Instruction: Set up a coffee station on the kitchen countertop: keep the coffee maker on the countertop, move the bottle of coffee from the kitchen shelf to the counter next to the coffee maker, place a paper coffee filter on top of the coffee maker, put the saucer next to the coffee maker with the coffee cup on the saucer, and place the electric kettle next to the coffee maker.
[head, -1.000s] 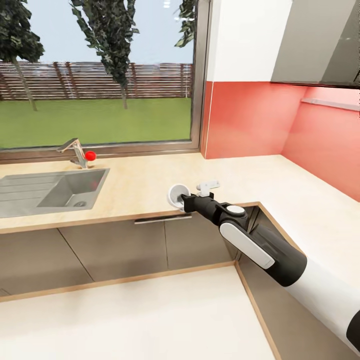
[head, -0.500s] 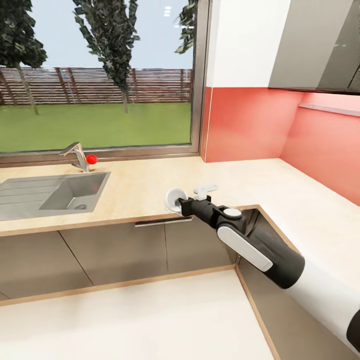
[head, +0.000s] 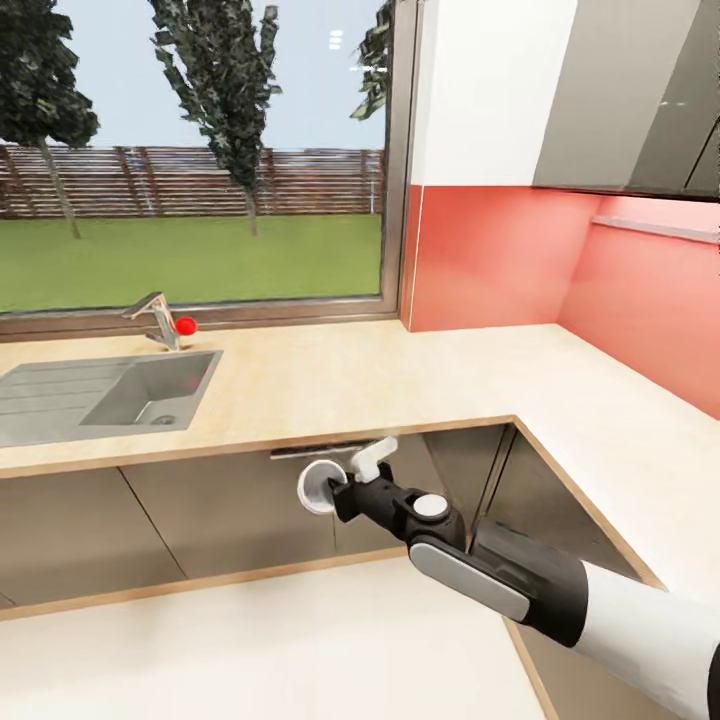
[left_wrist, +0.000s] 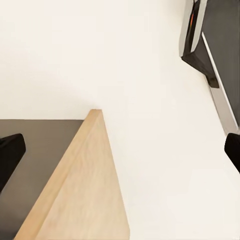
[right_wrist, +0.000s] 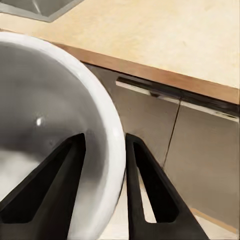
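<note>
The right end effector (head: 338, 493) grips the coffee cup (head: 320, 488) by its rim, one finger (right_wrist: 50, 195) inside. The table (head: 330, 375) edge lies just beyond and above it. The left end effector (left_wrist: 120, 150) is open.

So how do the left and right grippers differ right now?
The right gripper has its jaws shut on the rim of the coffee cup, one finger inside and one outside. The left gripper has its jaws spread wide with nothing between them. The right gripper faces the grey cabinet fronts below the kitchen countertop. The left one faces pale floor. Both have black fingers.
</note>
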